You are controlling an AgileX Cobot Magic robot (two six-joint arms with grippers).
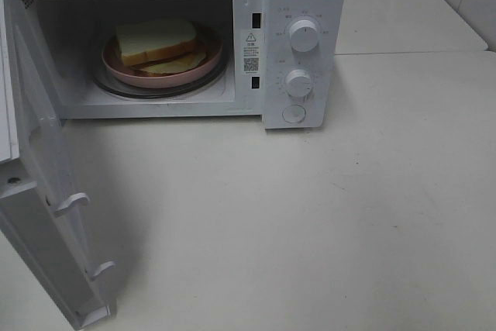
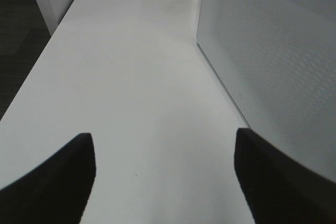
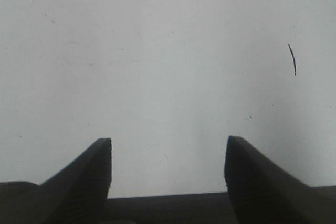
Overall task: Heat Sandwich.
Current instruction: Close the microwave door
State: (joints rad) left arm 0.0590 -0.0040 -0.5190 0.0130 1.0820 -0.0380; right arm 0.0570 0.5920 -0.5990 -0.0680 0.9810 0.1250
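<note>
From the high camera, the white box-shaped microwave oven [image 1: 302,5] stands at the back of the pale bench [image 1: 310,222]. Its hinged white door [image 1: 46,215] is swung fully out toward me. The small sandwich of cream bread with yellow filling [image 1: 157,40] lies inside the microwave's cavity on a round pink plate [image 1: 118,67], and the plate sits on the glass turntable [image 1: 155,92]. I judge loading to be done, with the door left wide only because nobody has shut it yet. Closing it comes next, then the two round white dials [image 1: 304,35] on the microwave's control panel. Neither arm shows in this view.

In the left wrist view, the left tool [image 2: 164,145] is spread wide and empty over bare bench. Just beside it is a white dotted panel [image 2: 273,66] of the microwave. Door or side wall, I cannot tell. That would be a sensible spot to push the door from.

In the right wrist view, the right tool [image 3: 168,148] is also wide and holds nothing. It faces plain bench with only a thin dark mark [image 3: 292,59], and none of the microwave is in sight.
</note>
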